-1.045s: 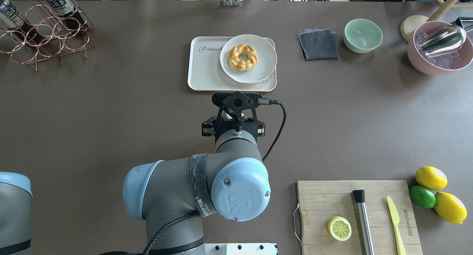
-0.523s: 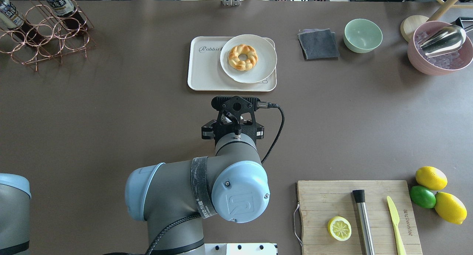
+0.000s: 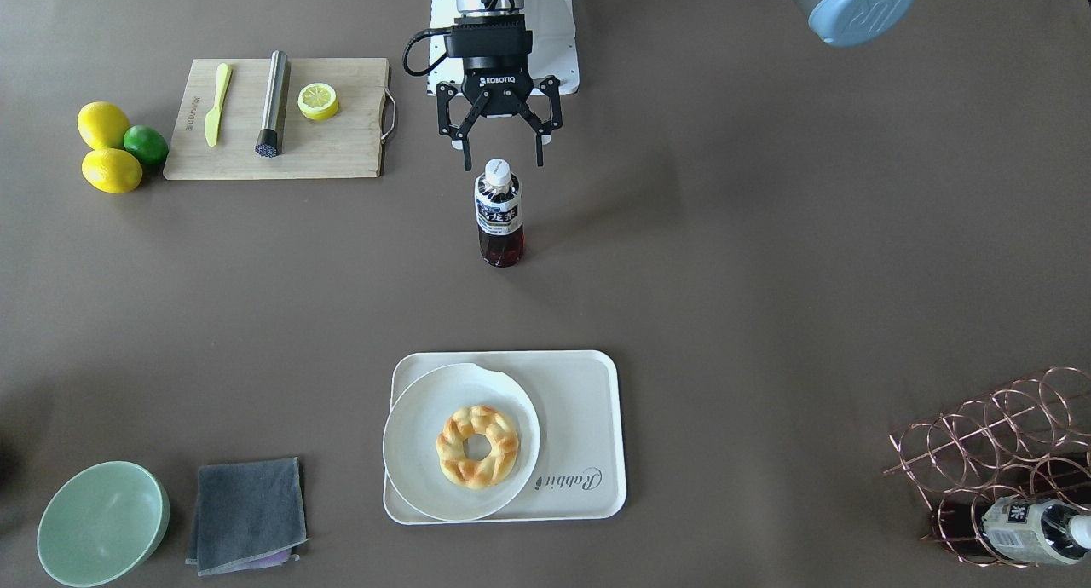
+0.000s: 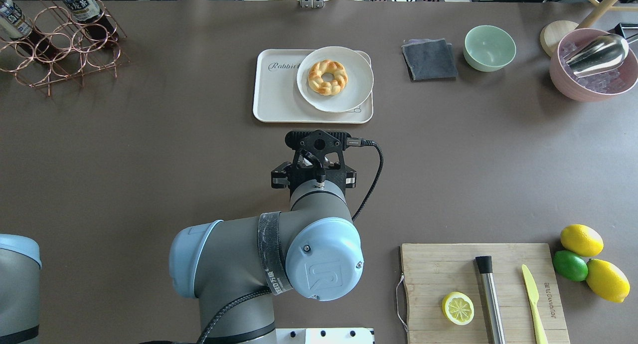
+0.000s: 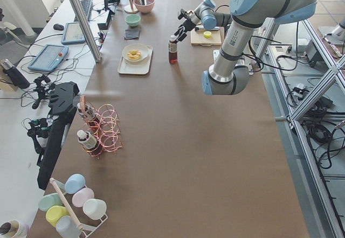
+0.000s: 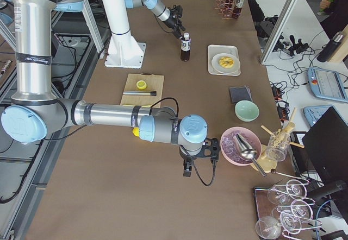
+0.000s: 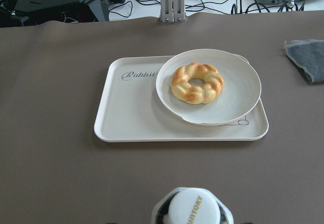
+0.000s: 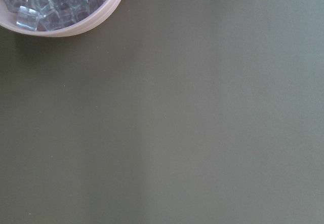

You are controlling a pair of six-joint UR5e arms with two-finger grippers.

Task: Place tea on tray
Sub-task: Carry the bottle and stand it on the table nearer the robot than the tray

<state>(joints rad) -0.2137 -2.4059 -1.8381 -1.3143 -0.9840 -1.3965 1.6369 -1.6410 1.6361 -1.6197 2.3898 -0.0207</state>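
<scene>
The tea (image 3: 499, 217) is a small bottle of dark reddish drink with a white cap. It stands upright on the brown table between the robot and the tray (image 3: 580, 417). The cream tray also shows in the overhead view (image 4: 274, 94) and the left wrist view (image 7: 131, 112). My left gripper (image 3: 503, 164) is open and empty, just on the robot's side of the cap and apart from it. The cap (image 7: 194, 209) sits at the bottom of the left wrist view. In the overhead view my wrist hides the bottle. My right gripper (image 6: 187, 166) hangs beside the pink ice bowl (image 6: 239, 145); it is open.
A round white plate (image 3: 418, 439) with a braided doughnut (image 3: 477, 446) fills the tray's half on the robot's right. A copper wire rack (image 4: 60, 40) holding look-alike bottles stands far left. A cutting board (image 4: 483, 289), lemons, a green bowl (image 4: 489, 47) and a grey cloth (image 4: 429, 60) lie to the right.
My left wrist has drawn back slightly toward the robot's base, away from the tray. Nothing else has moved.
</scene>
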